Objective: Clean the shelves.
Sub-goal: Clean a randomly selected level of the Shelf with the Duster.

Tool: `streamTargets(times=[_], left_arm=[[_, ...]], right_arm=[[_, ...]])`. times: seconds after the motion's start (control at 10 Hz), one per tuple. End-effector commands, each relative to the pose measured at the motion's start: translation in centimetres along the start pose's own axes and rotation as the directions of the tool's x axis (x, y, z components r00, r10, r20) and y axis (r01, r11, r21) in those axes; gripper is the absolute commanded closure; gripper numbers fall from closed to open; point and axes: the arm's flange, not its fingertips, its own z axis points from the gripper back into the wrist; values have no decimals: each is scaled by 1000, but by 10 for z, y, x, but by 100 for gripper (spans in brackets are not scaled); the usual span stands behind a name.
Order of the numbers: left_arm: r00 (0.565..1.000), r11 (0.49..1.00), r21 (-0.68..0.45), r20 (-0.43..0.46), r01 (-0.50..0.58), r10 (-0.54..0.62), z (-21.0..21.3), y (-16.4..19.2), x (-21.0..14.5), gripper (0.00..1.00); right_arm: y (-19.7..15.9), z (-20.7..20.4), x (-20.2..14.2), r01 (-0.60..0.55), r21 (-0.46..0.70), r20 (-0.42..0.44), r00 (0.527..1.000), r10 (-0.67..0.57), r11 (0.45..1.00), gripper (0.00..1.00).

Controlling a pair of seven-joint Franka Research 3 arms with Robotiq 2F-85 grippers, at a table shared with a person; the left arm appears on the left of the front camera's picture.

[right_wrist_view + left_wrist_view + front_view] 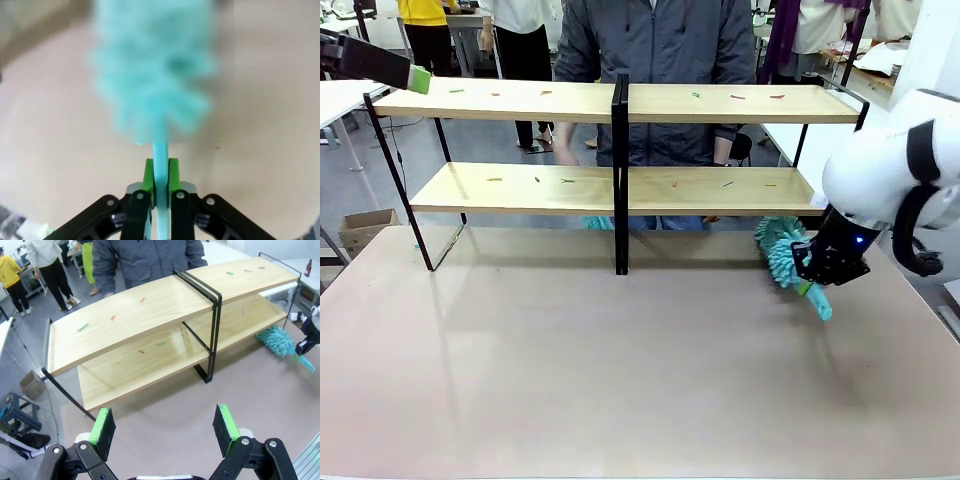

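The shelves are a two-tier rack of light wooden boards in a black frame with a central post, standing at the table's far side; small coloured scraps lie on both boards. My right gripper is shut on the handle of a teal fluffy duster, low by the rack's right end near the lower board; the duster is blurred ahead of the fingers. My left gripper stands open, high above the table, left of the rack, and is seen at the top left.
A person in a grey jacket stands behind the rack. Another teal fluffy thing peeks under the lower board near the post. The brown table stretches in front. A cardboard box sits on the floor at left.
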Motion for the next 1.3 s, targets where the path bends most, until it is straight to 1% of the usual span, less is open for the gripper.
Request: streamTargets(times=[0.0, 0.1, 0.2, 0.3, 0.4, 0.6, 0.8, 0.9, 1.1, 1.2], left_arm=[[1000, 1000, 0, 6, -3, 3, -1, 0, -2, 0], [1000, 1000, 0, 6, -3, 3, -1, 0, -2, 0], [1000, 1000, 0, 6, -3, 3, -1, 0, -2, 0], [1000, 1000, 0, 6, -3, 3, -1, 0, -2, 0], [1000, 1000, 0, 6, -3, 3, -1, 0, -2, 0], [1000, 1000, 0, 6, -3, 3, -1, 0, -2, 0], [1000, 1000, 0, 6, -3, 3, -1, 0, -2, 0], [1000, 1000, 0, 6, -3, 3, -1, 0, -2, 0], [1000, 1000, 0, 6, -3, 3, -1, 0, -2, 0], [1000, 1000, 0, 6, -3, 3, -1, 0, -2, 0]], right_arm=[[9, 4, -15, 73, -191, 41, 997, -67, 979, 88], [8, 3, -15, 76, -188, 24, 997, -73, 979, 88], [8, 5, -16, 49, -169, 62, 997, -39, 984, 88], [10, 7, -18, -3, -123, 90, 996, 14, 992, 88], [13, 8, -20, -44, -95, 83, 995, 52, 994, 88], [14, 8, -25, -99, -8, 11, 995, 99, 995, 88], [4, 22, -36, -139, 116, -124, 980, 153, 983, 88], [-10, 36, -43, -142, 163, -152, 974, 167, 976, 88], [-39, 65, -62, -148, 240, -178, 965, 193, 960, 88], [-58, 85, -73, -160, 314, -215, 948, 234, 936, 88]])
